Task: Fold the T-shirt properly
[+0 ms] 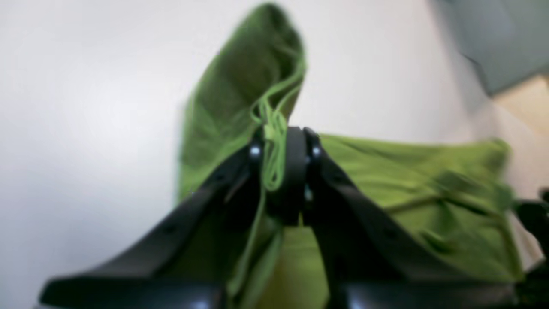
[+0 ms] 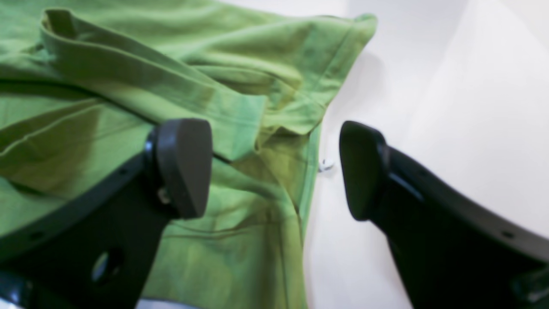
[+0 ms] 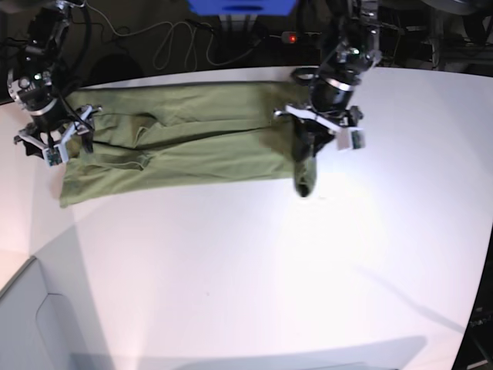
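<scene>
The olive-green T-shirt (image 3: 185, 146) lies as a long band across the far part of the white table (image 3: 254, 262). My left gripper (image 3: 305, 146) is at the shirt's right end, shut on a bunched edge of the T-shirt (image 1: 240, 86). The cloth is raised off the table there and a flap hangs below the fingers. In the left wrist view, the left gripper (image 1: 281, 150) pinches thin folds of hem. My right gripper (image 2: 274, 171) stands open just above the T-shirt (image 2: 128, 86) at its left end, one finger over cloth, the other over bare table. In the base view the right gripper (image 3: 55, 142) shows there too.
A blue box (image 3: 243, 6) and loose cables (image 3: 173, 42) lie beyond the table's far edge. At the table's left front corner (image 3: 35, 258) stands a grey box-like object.
</scene>
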{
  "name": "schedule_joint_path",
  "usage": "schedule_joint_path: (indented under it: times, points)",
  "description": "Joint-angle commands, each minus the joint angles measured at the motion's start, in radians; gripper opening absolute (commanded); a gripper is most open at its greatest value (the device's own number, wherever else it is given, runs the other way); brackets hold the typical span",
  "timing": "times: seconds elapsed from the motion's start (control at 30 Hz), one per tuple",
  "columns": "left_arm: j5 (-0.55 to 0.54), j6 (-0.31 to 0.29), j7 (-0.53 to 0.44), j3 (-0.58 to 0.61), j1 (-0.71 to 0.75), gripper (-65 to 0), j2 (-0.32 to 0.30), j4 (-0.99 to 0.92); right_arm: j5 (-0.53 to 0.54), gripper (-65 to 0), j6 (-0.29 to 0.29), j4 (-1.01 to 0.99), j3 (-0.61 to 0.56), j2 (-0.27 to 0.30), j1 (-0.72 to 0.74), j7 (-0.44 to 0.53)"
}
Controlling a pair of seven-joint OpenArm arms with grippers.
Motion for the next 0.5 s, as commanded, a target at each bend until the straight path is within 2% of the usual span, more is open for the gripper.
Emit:
schedule_joint_path:
  times: [0.0, 0.2, 0.33, 0.47]
  points:
    - [-0.008, -0.008, -0.025, 0.014, 0.000, -65.0, -0.001, 0.018, 0.007, -20.2, 0.007, 0.019, 0.008, 0.018, 0.024, 0.022]
    - [-0.008, -0.008, -0.026, 0.029, 0.000, -65.0, -0.002, 0.018, 0.007, -20.7, 0.007, 0.019, -0.020, 0.017, 0.092, 0.014]
    - [-0.008, -0.008, -0.026, 0.031, 0.000, -65.0, -0.033, 0.018, 0.007, -28.4, 0.007, 0.018, -0.123, 0.020, 0.135, 0.013]
    - [-0.008, -0.008, -0.028, 0.027, 0.012, -65.0, -0.042, 0.018, 0.007, -35.9, 0.007, -0.007, -0.238, 0.057, 0.162, 0.013]
